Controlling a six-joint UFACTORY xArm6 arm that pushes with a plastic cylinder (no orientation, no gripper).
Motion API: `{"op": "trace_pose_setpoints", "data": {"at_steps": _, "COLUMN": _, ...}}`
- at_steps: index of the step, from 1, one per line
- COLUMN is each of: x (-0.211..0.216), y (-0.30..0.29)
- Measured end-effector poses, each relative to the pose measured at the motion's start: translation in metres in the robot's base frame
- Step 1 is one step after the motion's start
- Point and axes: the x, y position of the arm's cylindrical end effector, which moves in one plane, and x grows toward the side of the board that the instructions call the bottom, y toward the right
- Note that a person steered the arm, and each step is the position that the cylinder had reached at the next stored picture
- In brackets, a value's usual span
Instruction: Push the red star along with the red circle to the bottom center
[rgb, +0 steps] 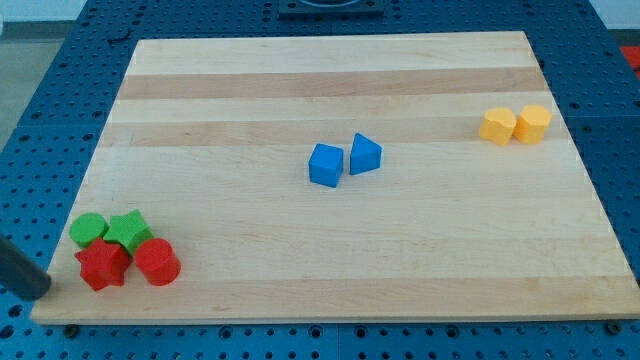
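The red star (103, 265) lies near the board's bottom left corner. The red circle (157, 262) sits just right of it, touching or nearly touching. A green circle (88, 230) and a green star (128, 231) lie right above the two red blocks, packed against them. My rod comes in from the view's left edge, and my tip (44, 289) is at the board's left edge, left of and slightly below the red star, a short gap away.
A blue cube (325, 165) and a blue triangular block (365, 154) sit side by side at the board's middle. Two yellow blocks (497, 126) (533, 123) sit at the upper right. The wooden board (330, 70) rests on a blue perforated table.
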Motion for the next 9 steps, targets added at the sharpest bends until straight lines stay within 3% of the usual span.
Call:
{"op": "trace_pose_setpoints", "data": {"at_steps": 2, "x": -0.013, "y": 0.020}}
{"op": "trace_pose_setpoints", "data": {"at_steps": 9, "x": -0.013, "y": 0.256}}
